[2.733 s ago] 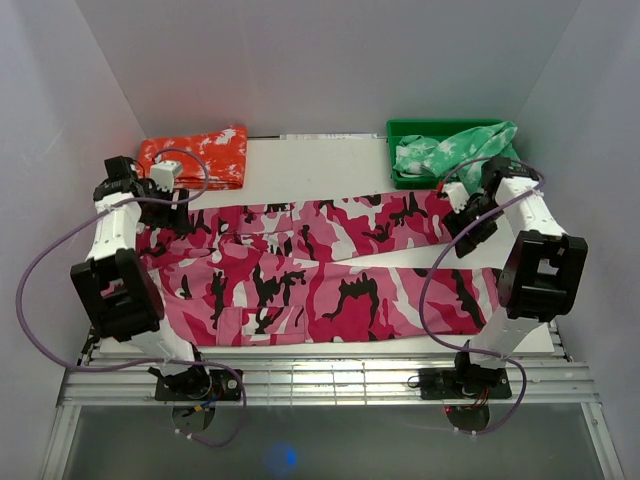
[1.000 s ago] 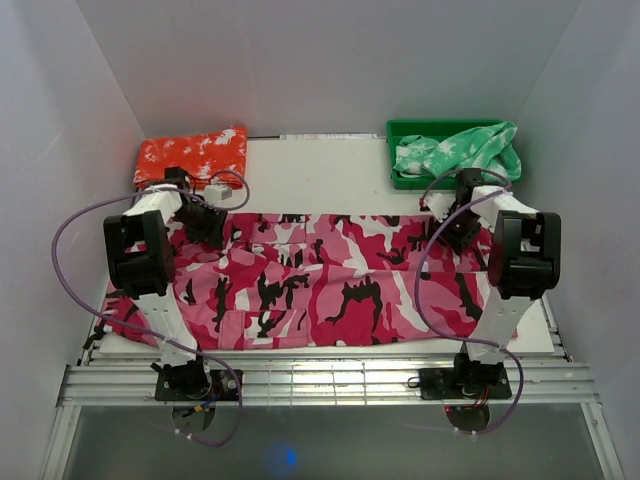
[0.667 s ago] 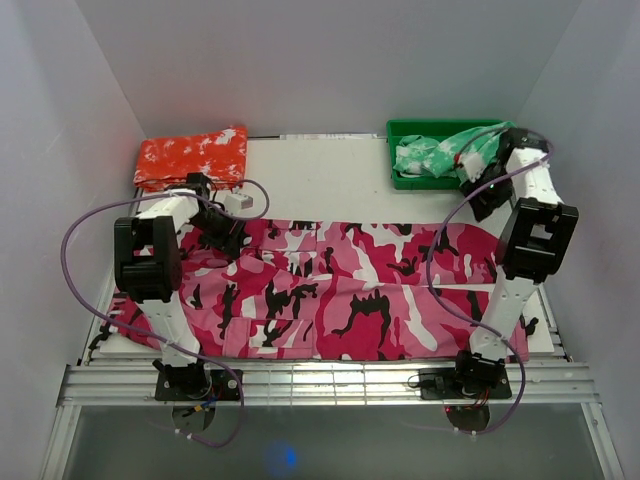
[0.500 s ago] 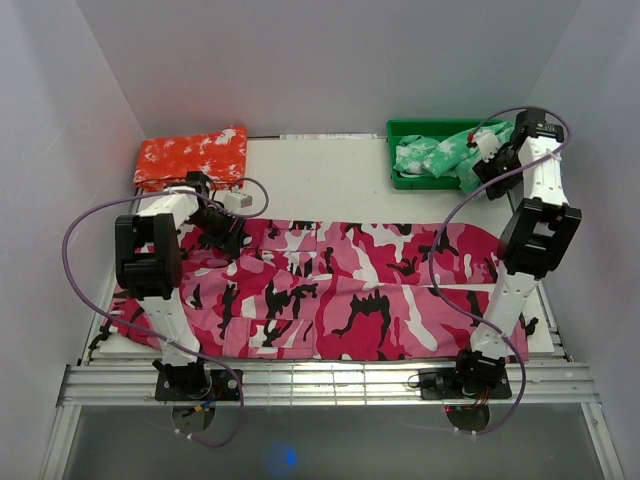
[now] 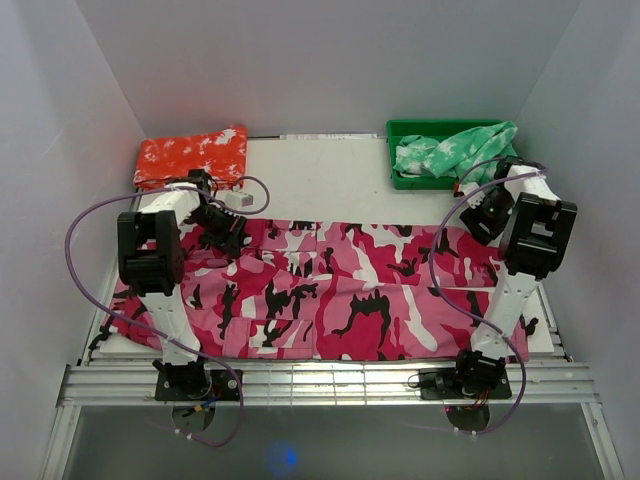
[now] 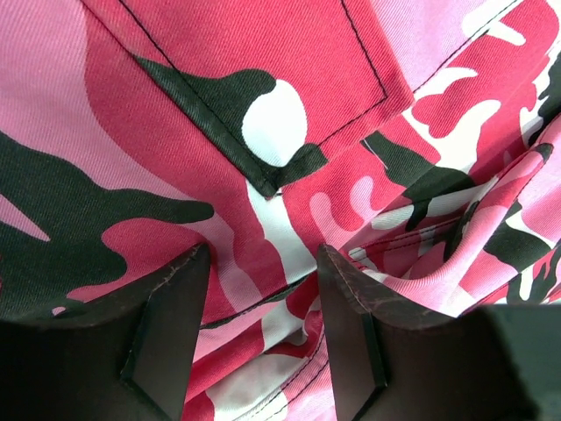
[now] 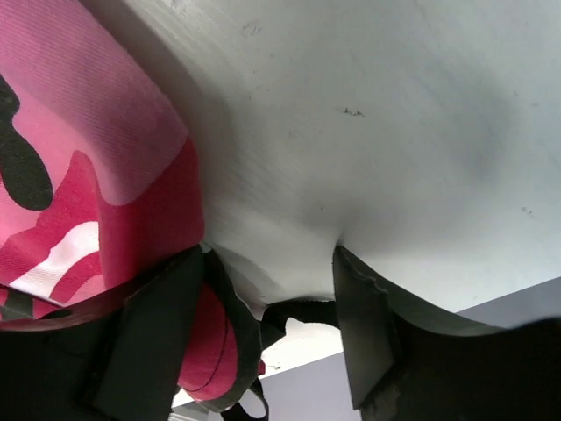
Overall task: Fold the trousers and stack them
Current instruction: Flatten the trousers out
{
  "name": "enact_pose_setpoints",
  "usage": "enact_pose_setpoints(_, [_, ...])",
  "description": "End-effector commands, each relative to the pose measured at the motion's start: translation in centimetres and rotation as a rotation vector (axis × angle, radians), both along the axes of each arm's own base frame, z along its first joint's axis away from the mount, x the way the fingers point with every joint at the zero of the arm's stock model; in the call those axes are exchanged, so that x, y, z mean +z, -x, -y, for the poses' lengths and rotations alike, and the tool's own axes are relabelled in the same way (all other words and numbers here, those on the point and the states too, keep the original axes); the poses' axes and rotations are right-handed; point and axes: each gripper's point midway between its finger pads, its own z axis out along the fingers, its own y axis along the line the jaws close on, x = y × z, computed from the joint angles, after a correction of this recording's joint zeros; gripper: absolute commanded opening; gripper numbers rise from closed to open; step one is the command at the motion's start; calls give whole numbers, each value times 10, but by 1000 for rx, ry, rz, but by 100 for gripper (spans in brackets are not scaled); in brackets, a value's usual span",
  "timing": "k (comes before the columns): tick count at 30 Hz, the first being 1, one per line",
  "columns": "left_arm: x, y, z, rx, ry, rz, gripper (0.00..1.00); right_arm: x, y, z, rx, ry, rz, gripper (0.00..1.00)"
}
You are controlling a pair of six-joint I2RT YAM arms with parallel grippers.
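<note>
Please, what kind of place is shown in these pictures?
Probably a robot test cell, not a home: plain white walls enclose a table, two arms stand on a metal rail, and a green bin holds cloth.

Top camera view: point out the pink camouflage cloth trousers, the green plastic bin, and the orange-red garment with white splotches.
Pink camouflage cloth trousers [image 5: 330, 290], top view, middle of the spread cloth.
Green plastic bin [image 5: 430, 125], top view, far rim.
Orange-red splotched garment [image 5: 192, 155], top view, its centre.
</note>
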Motion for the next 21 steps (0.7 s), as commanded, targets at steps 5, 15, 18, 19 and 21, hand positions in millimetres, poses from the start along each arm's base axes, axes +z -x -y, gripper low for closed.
enact_pose_setpoints(5, [-6, -14, -3, -1, -16, 5, 63, 6, 23, -37, -14, -176, -55, 62])
enact_pose_setpoints(15, [-5, -14, -3, -1, -18, 8, 63, 77, -16, -3, -193, -154, 115, 69])
enact_pose_setpoints(18, [-2, -15, -3, -5, -18, 19, 63, 71, 1, 7, -307, -166, 25, 78])
enact_pose_setpoints(19, [-1, -15, -3, -7, -18, 23, 63, 60, 16, 5, -356, -174, -33, 79])
enact_pose_setpoints(21, [0, -15, -3, -7, -18, 26, 63, 49, 31, 9, -404, -169, -71, 80])
